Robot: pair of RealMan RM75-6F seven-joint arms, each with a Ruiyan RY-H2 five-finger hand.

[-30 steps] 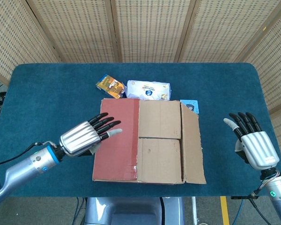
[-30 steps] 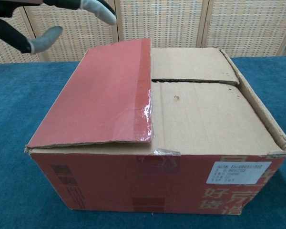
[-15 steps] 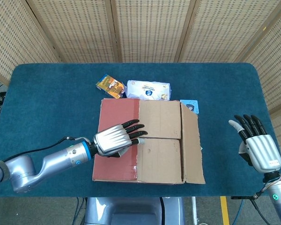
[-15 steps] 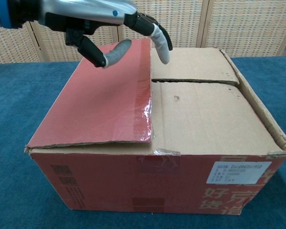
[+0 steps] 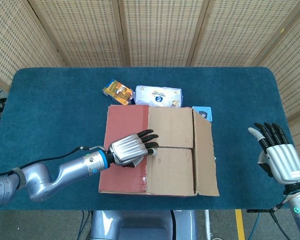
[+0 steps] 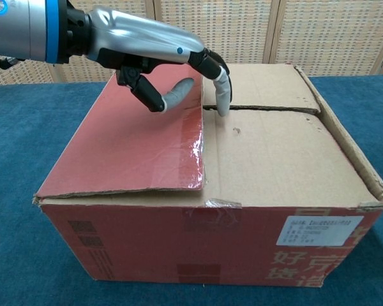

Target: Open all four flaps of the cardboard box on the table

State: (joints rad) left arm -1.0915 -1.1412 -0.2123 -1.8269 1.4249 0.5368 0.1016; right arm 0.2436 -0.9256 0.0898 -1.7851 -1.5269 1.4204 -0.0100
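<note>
The cardboard box [image 5: 157, 150] [image 6: 268, 166] stands mid-table with three flaps folded down. A red flap [image 5: 124, 150] [image 6: 137, 131] lies flat over the left half; two brown flaps [image 5: 171, 127] [image 6: 255, 83] meet at a seam. The right flap [image 5: 205, 152] is folded open to the right. My left hand [image 5: 131, 148] [image 6: 156, 57] hovers over the red flap's inner edge, fingers spread and curved down, fingertips [image 6: 223, 102] at the seam, holding nothing. My right hand [image 5: 277, 152] is open, fingers up, well right of the box.
Behind the box lie a small orange packet [image 5: 116, 91], a white pouch [image 5: 158, 96] and a blue item [image 5: 204, 113]. Wicker screens stand behind the blue-covered table [image 5: 50, 110].
My left hand has moved right across the red flap to its inner edge and lowered, fingertips now at the seam. My right hand drifted slightly right and down.
</note>
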